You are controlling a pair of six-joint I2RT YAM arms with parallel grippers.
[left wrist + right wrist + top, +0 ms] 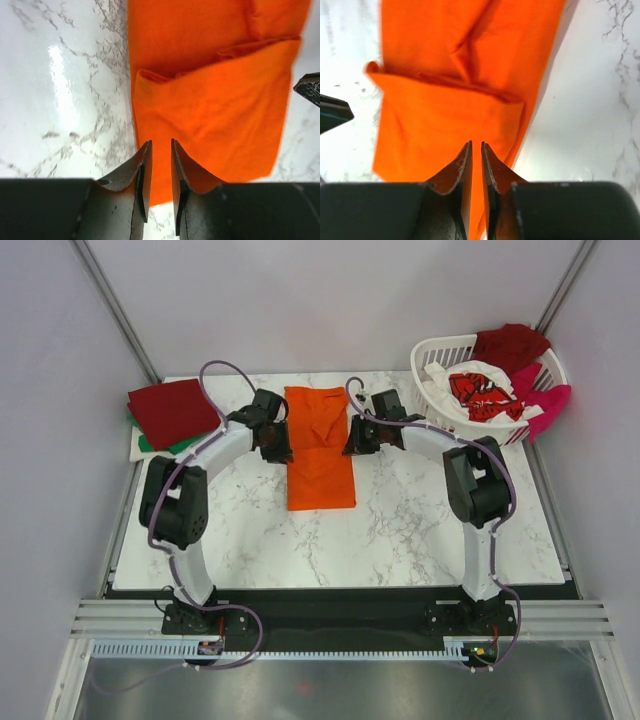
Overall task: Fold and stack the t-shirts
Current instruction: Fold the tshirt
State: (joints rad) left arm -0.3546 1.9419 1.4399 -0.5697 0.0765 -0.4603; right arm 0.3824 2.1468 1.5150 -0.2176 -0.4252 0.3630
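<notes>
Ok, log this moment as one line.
step: folding | orange shirt: partly folded | left gripper: slightly open, at its edge | right gripper: shut, opposite edge

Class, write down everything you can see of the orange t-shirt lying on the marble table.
The orange t-shirt is plain, bright, soft-looking cloth with no print. It lies flat on the marble table, folded into a narrow strip running away from the arms, one layer doubled over part of it. The left gripper and right gripper flank its middle, the left's jaws narrowly apart, the right's shut; whether they touch it is unclear.

Marble table (420, 530): orange t-shirt (320, 455) centre (folded), shirt pile (172, 412) far-left, basket (450, 348) far-right.
</notes>
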